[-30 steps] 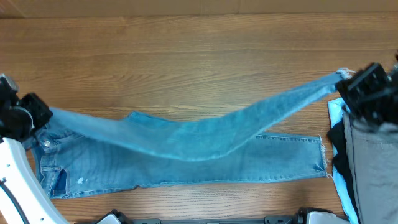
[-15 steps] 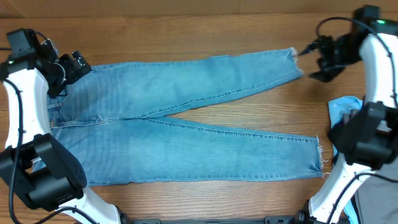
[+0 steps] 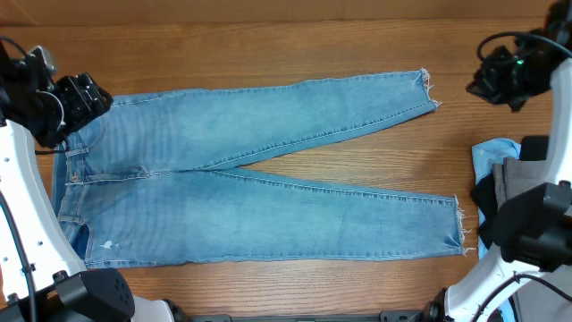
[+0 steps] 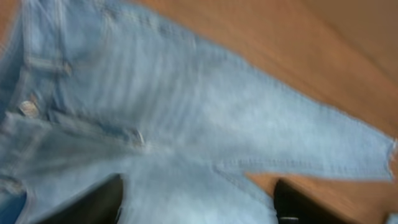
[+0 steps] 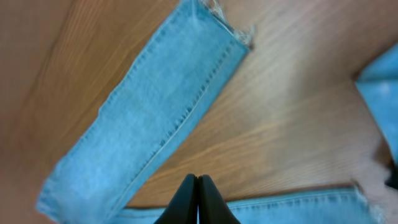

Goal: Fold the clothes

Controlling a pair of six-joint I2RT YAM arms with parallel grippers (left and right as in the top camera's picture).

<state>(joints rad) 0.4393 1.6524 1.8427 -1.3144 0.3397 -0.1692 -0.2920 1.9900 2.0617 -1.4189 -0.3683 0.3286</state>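
JEANS: light blue faded denim jeans (image 3: 259,192) lie flat on the wooden counter (image 3: 268,45), waist at left edge, legs splayed rightward | PROGRESS: judged unfolded, every fold left | LEFT pincer (image 4: 198,200): apart, empty, above waistband | RIGHT pincer (image 5: 196,186): together, empty, raised beyond far hem

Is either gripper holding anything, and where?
Nothing is held. The left gripper is open above the jeans; the right gripper is shut empty, over bare table.
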